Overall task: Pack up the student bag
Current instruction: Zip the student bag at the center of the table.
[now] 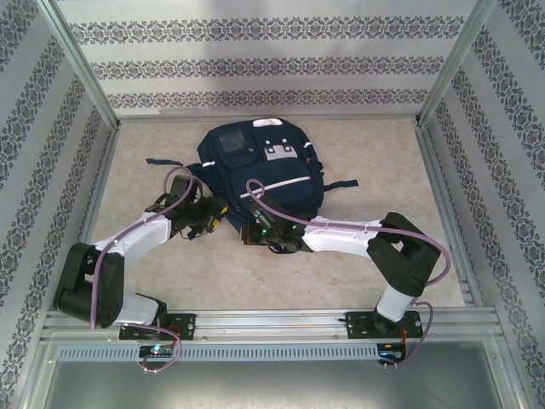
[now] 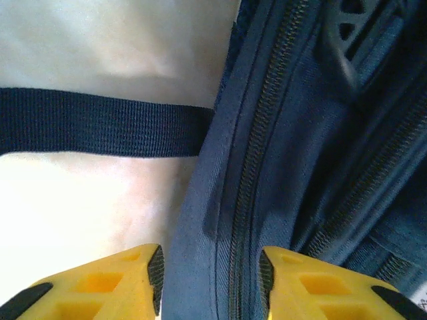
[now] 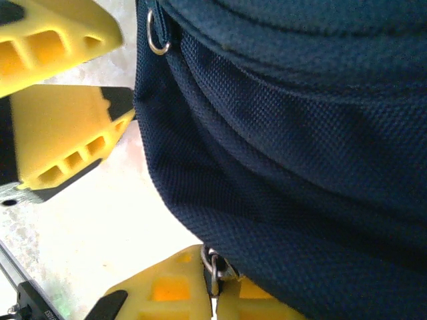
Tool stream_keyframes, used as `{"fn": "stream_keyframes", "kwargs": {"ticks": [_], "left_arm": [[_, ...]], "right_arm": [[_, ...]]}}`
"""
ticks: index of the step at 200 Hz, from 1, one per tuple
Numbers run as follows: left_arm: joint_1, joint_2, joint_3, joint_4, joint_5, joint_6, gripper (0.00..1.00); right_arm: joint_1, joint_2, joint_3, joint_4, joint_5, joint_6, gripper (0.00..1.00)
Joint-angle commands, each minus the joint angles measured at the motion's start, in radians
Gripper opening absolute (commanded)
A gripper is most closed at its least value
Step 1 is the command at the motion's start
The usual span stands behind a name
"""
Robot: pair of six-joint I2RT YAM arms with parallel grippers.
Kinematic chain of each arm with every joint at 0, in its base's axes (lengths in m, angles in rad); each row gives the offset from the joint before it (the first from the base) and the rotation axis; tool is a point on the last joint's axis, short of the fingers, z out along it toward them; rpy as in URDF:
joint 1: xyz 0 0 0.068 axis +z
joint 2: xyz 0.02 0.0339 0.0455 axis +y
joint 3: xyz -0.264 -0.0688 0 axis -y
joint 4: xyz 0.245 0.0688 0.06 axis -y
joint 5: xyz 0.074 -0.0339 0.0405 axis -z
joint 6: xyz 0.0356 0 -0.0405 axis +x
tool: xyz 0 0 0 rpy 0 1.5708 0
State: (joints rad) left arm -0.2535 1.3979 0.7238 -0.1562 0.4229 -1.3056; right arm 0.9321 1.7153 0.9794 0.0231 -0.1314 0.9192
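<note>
navy student bag (image 3: 300, 133), right claw (image 3: 212, 297) pinching zipper pull (image 3: 209, 262)

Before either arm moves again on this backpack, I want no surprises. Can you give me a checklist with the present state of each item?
1. Right pincer shut on the zipper pull: ok.
2. Left pincer straddles the student bag at its zipper: ok.
3. Left pincer actually pinching that fabric: not yet.
4. Zipper beside the left pincer open for packing: not ok, its teeth are closed.
5. Strap flat on the table, apart from the left pincer: ok.
</note>
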Motion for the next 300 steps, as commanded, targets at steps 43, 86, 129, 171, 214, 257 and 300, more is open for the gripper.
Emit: {"fn": "stream_keyframes", "kwargs": {"ticks": [43, 86, 129, 171, 214, 257, 300], "left_arm": [[-0.009, 0.072, 0.008, 0.071, -0.026, 0.014, 0.23], [-0.010, 0.130, 0.050, 0.077, -0.032, 0.026, 0.03], [-0.005, 0.133, 0.111, 0.010, -0.090, 0.075, 0.00], [-0.001, 0.159, 0.128, -0.012, -0.110, 0.083, 0.00], [0.001, 0.163, 0.153, -0.043, -0.137, 0.103, 0.00], [0.002, 0.168, 0.166, -0.054, -0.147, 0.104, 0.00], [0.017, 0.165, 0.177, -0.088, -0.167, 0.109, 0.00]], "right_arm": [[0.002, 0.033, 0.014, 0.073, 0.001, 0.010, 0.00], [0.009, 0.035, 0.048, -0.099, 0.061, -0.037, 0.00], [0.010, 0.027, 0.128, -0.316, 0.030, -0.063, 0.00], [-0.004, 0.034, 0.253, -0.545, 0.010, -0.113, 0.00], [-0.071, 0.000, 0.240, -0.595, -0.133, -0.124, 0.00], [-0.111, -0.029, 0.200, -0.621, -0.192, -0.174, 0.00], [-0.190, -0.063, 0.148, -0.650, -0.158, -0.256, 0.00]]}}
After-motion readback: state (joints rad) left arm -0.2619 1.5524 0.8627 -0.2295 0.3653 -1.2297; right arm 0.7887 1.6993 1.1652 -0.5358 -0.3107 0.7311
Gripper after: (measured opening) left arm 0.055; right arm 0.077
